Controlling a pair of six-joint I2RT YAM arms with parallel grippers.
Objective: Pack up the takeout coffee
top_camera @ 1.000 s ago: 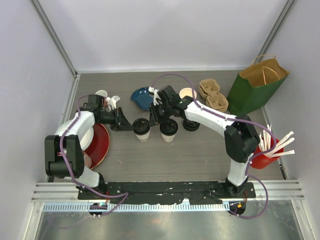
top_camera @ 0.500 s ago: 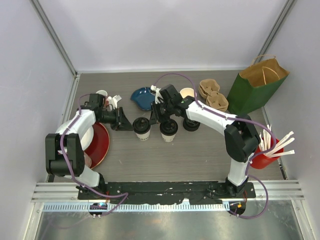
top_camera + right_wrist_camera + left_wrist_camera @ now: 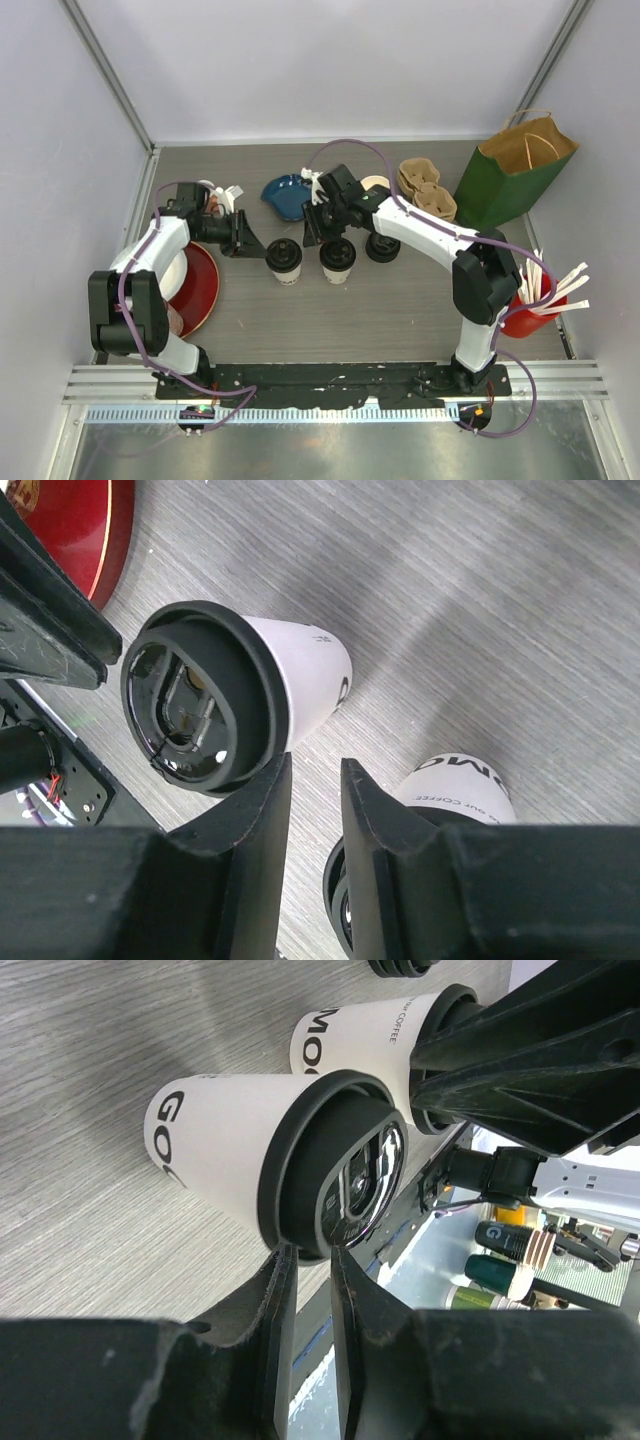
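Both grippers' fingers stand nearly closed, holding nothing: the left gripper (image 3: 252,243) just left of the two cups, the right gripper (image 3: 312,232) just above them. Left cup (image 3: 284,259) and right cup (image 3: 337,260) stand upright mid-frame, side by side, lidded.

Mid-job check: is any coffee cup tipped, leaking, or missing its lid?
Nothing stands out. Both lidded cups, the left cup and the right cup, stand upright on the table with black lids seated and no spill around them. A third black lid lies beside them, with no cup under it.
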